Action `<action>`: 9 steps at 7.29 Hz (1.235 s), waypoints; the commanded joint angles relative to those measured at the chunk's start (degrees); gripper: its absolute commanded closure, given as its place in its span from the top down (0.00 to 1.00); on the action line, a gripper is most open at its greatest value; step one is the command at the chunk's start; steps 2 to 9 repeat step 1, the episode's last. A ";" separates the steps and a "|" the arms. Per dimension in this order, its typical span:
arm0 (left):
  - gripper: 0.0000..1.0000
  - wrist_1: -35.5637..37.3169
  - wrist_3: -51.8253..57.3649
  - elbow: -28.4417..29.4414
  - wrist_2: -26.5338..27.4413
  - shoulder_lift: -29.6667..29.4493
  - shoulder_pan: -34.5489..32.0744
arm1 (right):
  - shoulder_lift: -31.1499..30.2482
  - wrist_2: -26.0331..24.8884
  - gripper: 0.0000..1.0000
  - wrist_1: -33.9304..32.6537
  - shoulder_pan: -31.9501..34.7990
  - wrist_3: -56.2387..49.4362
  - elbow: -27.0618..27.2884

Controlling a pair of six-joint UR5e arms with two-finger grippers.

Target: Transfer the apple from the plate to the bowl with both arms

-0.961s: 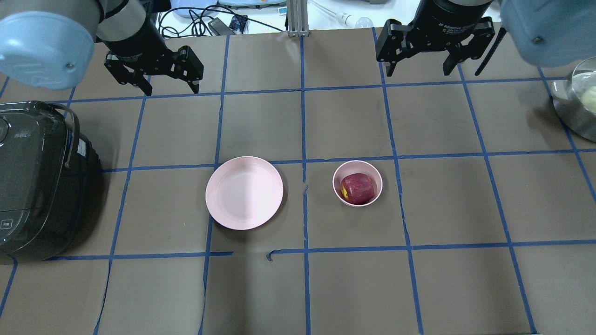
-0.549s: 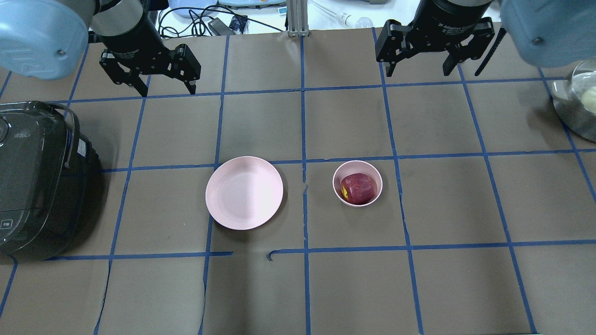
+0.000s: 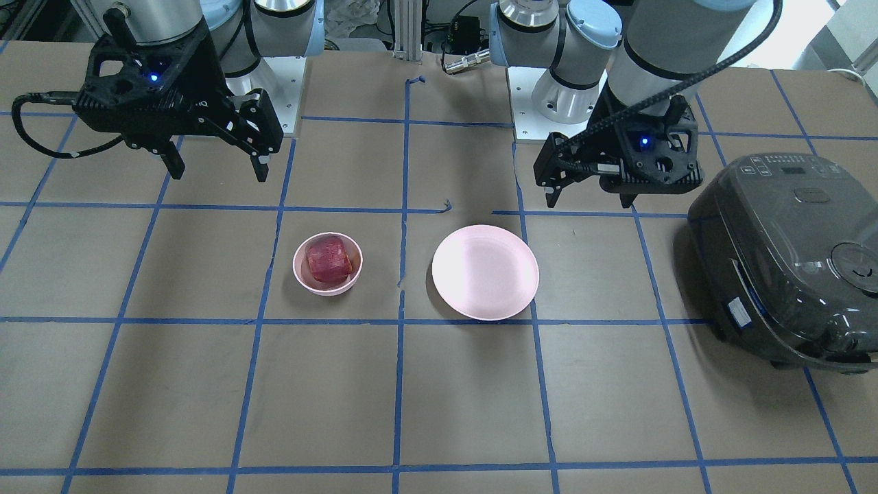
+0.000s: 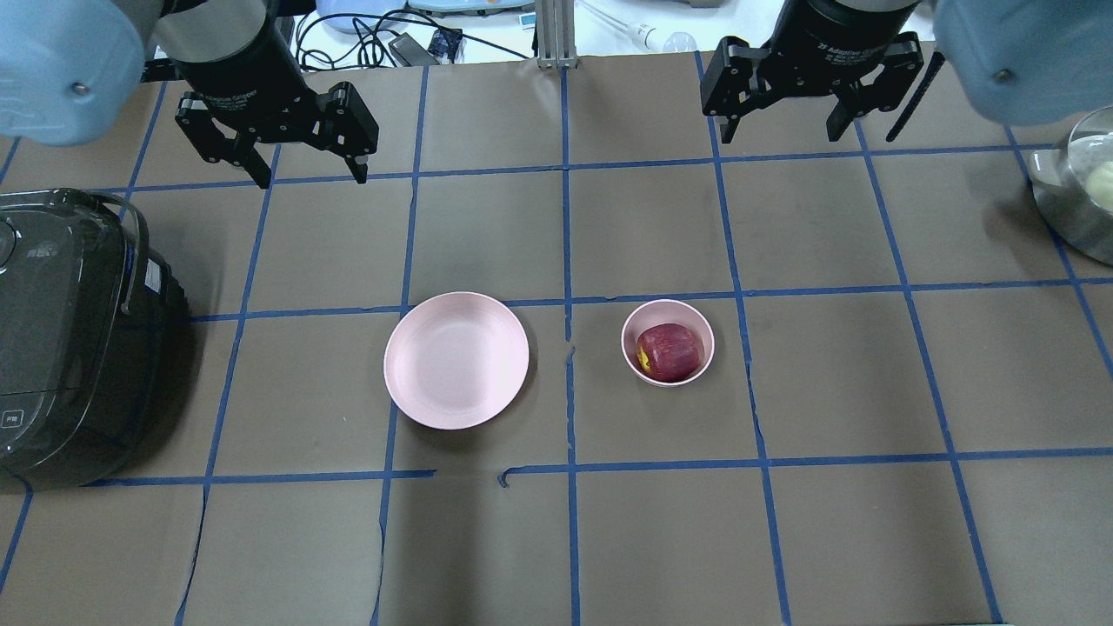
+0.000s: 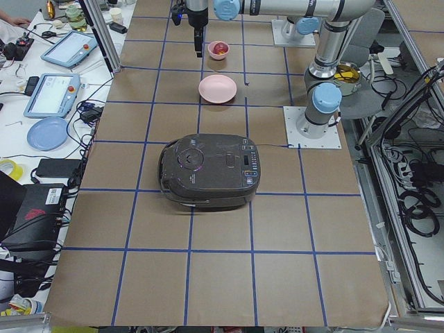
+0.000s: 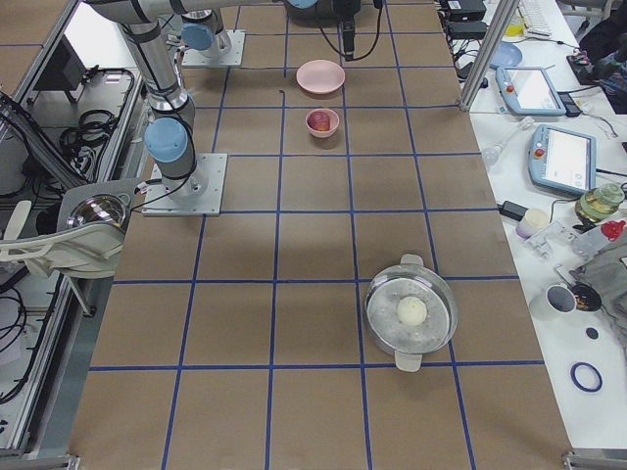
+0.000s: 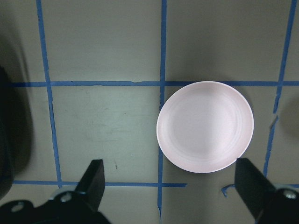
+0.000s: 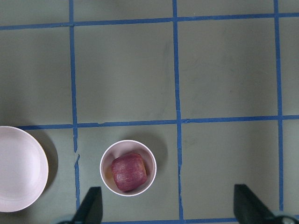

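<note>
The dark red apple (image 4: 669,352) lies inside the small pink bowl (image 4: 702,324), right of the table's middle; it also shows in the front view (image 3: 328,259) and the right wrist view (image 8: 129,172). The flat pink plate (image 4: 456,360) is bare, left of the bowl, and shows in the left wrist view (image 7: 205,127). My left gripper (image 4: 309,172) is open and empty, high over the far left of the table. My right gripper (image 4: 781,132) is open and empty, high over the far right.
A black rice cooker (image 4: 69,335) stands at the left edge. A steel pot (image 4: 1075,187) with a pale ball in it sits at the right edge. Blue tape lines grid the brown table cover. Cables lie beyond the far edge.
My left arm has risen slightly, its gripper still open. The right arm, plate, bowl and apple have not moved.
</note>
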 commanded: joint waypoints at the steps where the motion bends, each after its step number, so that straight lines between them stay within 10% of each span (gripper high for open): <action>1: 1.00 -0.49 0.19 -0.26 -0.45 1.16 -0.12 | 0.00 0.02 1.00 -0.02 0.09 0.00 0.00; 9: 1.00 -0.49 0.19 -0.26 -0.45 1.16 -0.12 | 0.00 0.02 1.00 -0.02 0.09 0.00 0.00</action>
